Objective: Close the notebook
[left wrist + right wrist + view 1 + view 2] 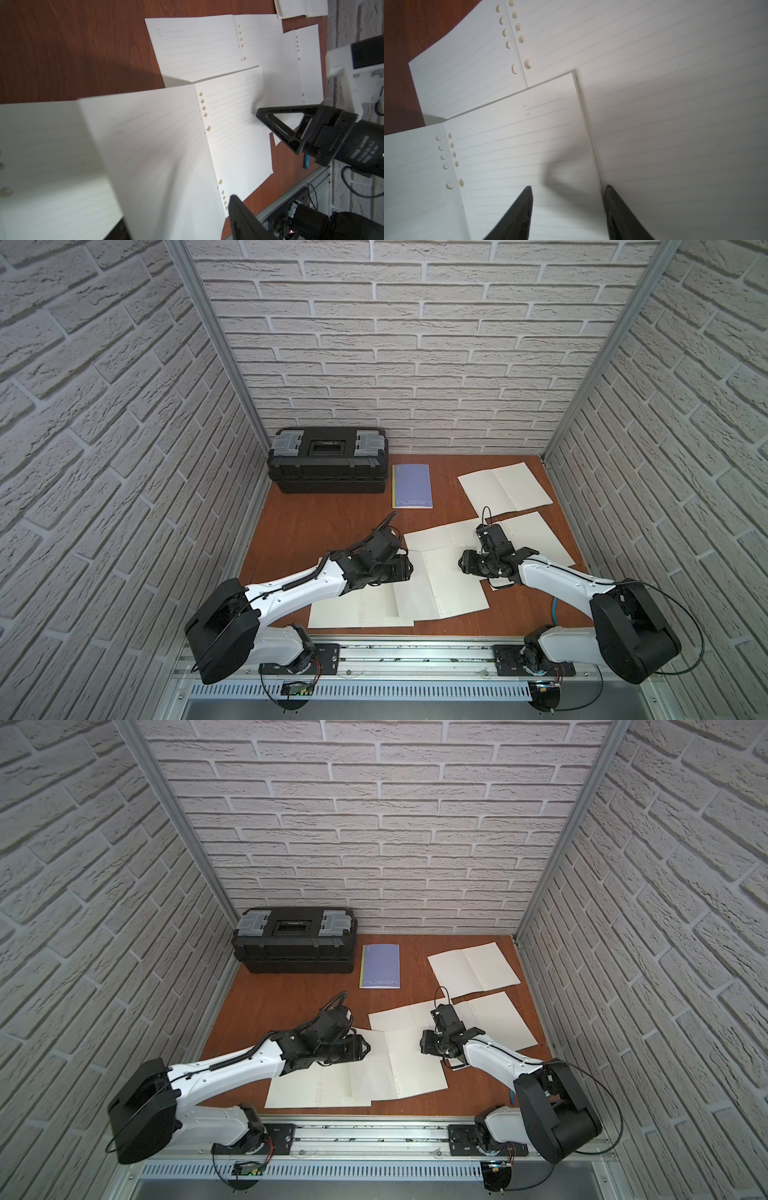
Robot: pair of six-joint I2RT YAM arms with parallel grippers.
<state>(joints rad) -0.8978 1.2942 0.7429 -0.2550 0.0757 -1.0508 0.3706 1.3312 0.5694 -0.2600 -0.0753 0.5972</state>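
The notebook [453, 585] [415, 1060] lies open mid-table, its cream lined pages up, between my two grippers. Its left leaf [155, 155] is raised off the table and leans over the neighbouring notebook. My left gripper [409, 568] [178, 216] is open at that raised leaf, which stands in the wide gap between its fingers. My right gripper [461, 562] [568, 191] is open just above the right page [519, 145], its fingers straddling the page's outer edge with nothing pinched between them.
Several other open notebooks lie around: front left [353, 610], behind the centre [432, 537], right [540, 539] and back right [505, 489]. A closed purple notebook [412, 486] lies beside a black toolbox [328, 464] at the back left. Brick walls enclose the brown table [316, 522].
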